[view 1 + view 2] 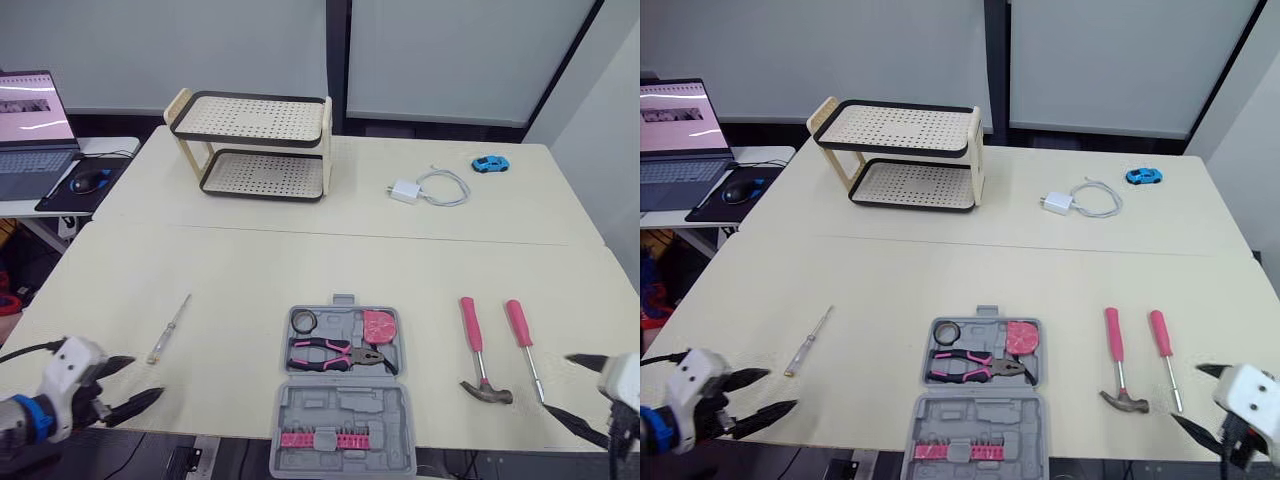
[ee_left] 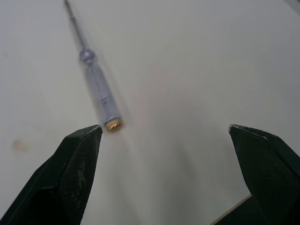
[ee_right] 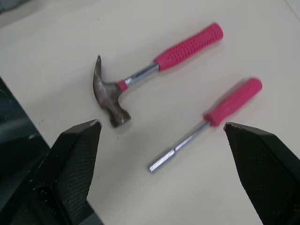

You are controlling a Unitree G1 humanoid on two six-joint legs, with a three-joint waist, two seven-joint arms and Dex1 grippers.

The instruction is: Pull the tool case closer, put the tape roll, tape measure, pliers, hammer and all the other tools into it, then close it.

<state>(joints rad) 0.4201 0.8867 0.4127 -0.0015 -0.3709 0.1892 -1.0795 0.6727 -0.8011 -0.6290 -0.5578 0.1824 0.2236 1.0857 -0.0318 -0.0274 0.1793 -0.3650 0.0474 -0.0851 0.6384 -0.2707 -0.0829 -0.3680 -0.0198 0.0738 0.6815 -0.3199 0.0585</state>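
The grey tool case (image 1: 343, 400) lies open at the table's front middle. Its tray holds a tape roll (image 1: 304, 321), pink-handled pliers (image 1: 340, 353) and a pink tape measure (image 1: 379, 326); its lid carries a row of bits (image 1: 310, 438). To its right lie a pink-handled hammer (image 1: 478, 350) and a pink-handled screwdriver (image 1: 524, 345). A clear-handled screwdriver (image 1: 168, 329) lies to its left. My left gripper (image 1: 145, 378) is open just short of that screwdriver's (image 2: 96, 84) handle end. My right gripper (image 1: 558, 383) is open, near the hammer (image 3: 140, 75) and the pink screwdriver (image 3: 211, 117).
A two-tier perforated rack (image 1: 258, 145) stands at the back left. A white charger with its cable (image 1: 430, 188) and a blue toy car (image 1: 490, 163) lie at the back right. A laptop (image 1: 32, 120) and a mouse (image 1: 90, 180) sit on a side table to the left.
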